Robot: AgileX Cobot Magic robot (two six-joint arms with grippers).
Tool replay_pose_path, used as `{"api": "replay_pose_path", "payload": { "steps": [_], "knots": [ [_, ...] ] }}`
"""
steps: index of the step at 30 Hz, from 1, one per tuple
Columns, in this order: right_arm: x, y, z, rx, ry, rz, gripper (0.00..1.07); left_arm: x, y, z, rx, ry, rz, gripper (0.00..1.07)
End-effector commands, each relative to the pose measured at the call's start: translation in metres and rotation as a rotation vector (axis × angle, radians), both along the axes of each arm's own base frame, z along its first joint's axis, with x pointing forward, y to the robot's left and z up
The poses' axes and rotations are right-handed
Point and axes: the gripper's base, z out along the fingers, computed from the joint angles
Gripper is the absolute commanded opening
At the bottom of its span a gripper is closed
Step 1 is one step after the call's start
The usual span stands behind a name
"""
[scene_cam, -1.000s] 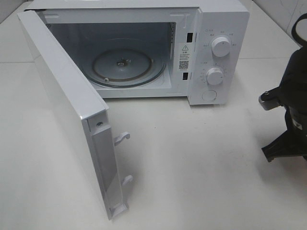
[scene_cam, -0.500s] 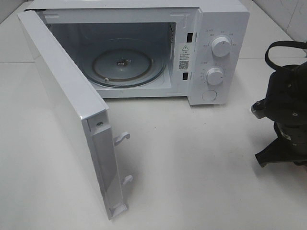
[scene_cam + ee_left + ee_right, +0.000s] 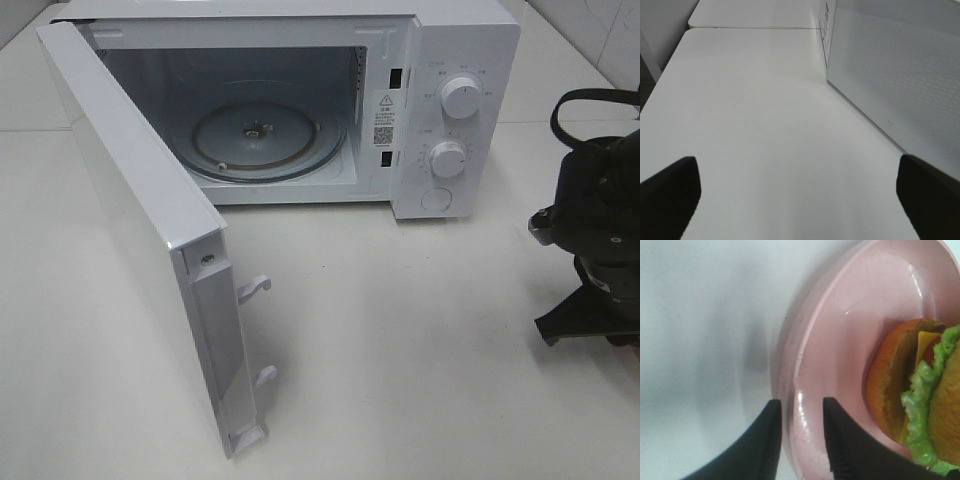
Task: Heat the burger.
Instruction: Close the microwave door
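The burger (image 3: 920, 400), with a golden bun, green lettuce and yellow cheese, lies on its side on a round pink plate (image 3: 840, 340) in the right wrist view. My right gripper (image 3: 802, 407) is open, its two dark fingers standing either side of the plate's rim, with a gap showing. In the exterior view only the black right arm (image 3: 600, 240) shows at the right edge, and the burger is hidden there. My left gripper (image 3: 797, 200) is open wide over bare white table, holding nothing.
A white microwave (image 3: 450, 60) stands at the back with its door (image 3: 130, 220) swung open toward the front left. Its glass turntable (image 3: 265, 135) carries nothing. The left wrist view shows the door's meshed face (image 3: 890, 65) beside that gripper.
The right arm came further in from the right edge, then settled slightly lower. Microwave and door have not moved.
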Motion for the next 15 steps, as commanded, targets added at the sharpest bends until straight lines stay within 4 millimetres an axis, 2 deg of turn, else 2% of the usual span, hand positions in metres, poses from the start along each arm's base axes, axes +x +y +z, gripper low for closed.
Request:
{"api": "replay_pose_path", "payload": {
  "steps": [1, 3, 4, 6, 9, 11, 12, 14, 15],
  "knots": [
    [-0.001, 0.0, 0.008, 0.027, -0.022, 0.011, 0.42, -0.003, 0.0, 0.0, 0.002, -0.025, 0.008, 1.03],
    [-0.001, 0.002, 0.02, 0.068, -0.061, 0.019, 0.46, -0.003, 0.0, 0.0, 0.002, -0.025, 0.008, 1.03],
    [-0.001, 0.002, 0.02, 0.068, -0.061, 0.019, 0.46, -0.003, 0.0, 0.0, 0.002, -0.025, 0.008, 1.03],
    [-0.004, 0.003, 0.035, 0.113, -0.093, 0.036, 0.47, -0.003, 0.0, 0.0, 0.002, -0.025, 0.008, 1.03],
    [-0.006, 0.004, 0.045, 0.147, -0.114, 0.056, 0.47, -0.003, 0.0, 0.0, 0.002, -0.025, 0.008, 1.03],
    [-0.011, 0.007, 0.06, 0.214, -0.138, 0.104, 0.5, -0.003, 0.0, 0.0, 0.002, -0.025, 0.008, 1.03],
    [-0.011, 0.007, 0.06, 0.214, -0.138, 0.104, 0.5, -0.003, 0.0, 0.0, 0.002, -0.025, 0.008, 1.03],
    [-0.016, 0.01, 0.074, 0.268, -0.149, 0.166, 0.62, -0.003, 0.0, 0.0, 0.002, -0.025, 0.008, 1.03],
    [-0.016, 0.01, 0.074, 0.268, -0.149, 0.166, 0.62, -0.003, 0.0, 0.0, 0.002, -0.025, 0.008, 1.03]
  ]
}}
